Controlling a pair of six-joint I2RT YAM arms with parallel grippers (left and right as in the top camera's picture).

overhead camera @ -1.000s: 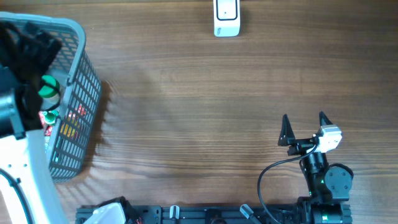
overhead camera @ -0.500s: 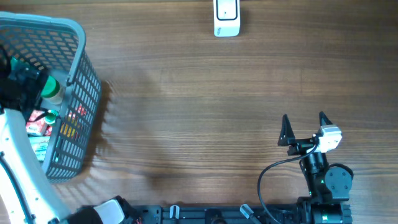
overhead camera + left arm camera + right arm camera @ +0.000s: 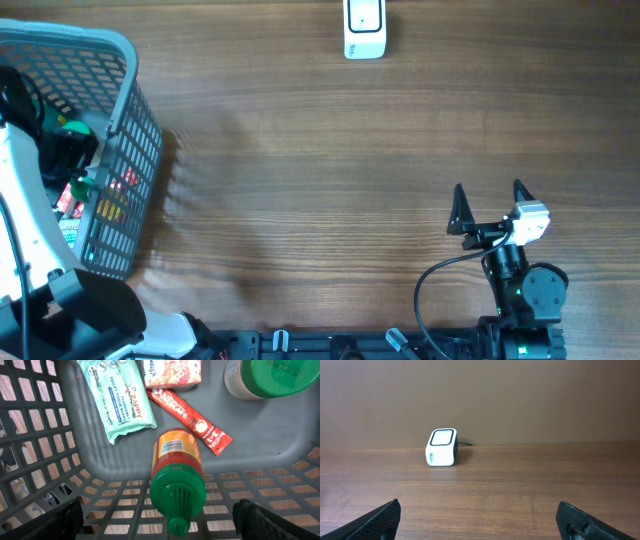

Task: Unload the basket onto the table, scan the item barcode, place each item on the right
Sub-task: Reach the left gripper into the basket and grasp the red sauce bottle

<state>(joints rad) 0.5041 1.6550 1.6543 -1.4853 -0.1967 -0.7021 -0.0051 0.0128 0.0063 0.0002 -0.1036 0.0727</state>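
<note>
My left tool (image 3: 158, 521) hangs spread wide and empty in the basket (image 3: 125, 170), only its fingertips (image 3: 60, 525) in frame, above the green-capped bottle (image 3: 176, 457) standing upright, barcode on its side, print too small to read. I read "ZAPPY" on the wipes pack (image 3: 122, 400) and "NESCAFÉ 3in1" on the sachet (image 3: 192, 420) beside it. My right tool (image 3: 488, 195), jaws apart and empty, faces the white scanner (image 3: 364, 27) across the desk (image 3: 320, 150).

the pale green wipes pack (image 3: 122, 400) reads "zappy", the red sachet (image 3: 190, 420) "nescafe 3 in 1".
</note>
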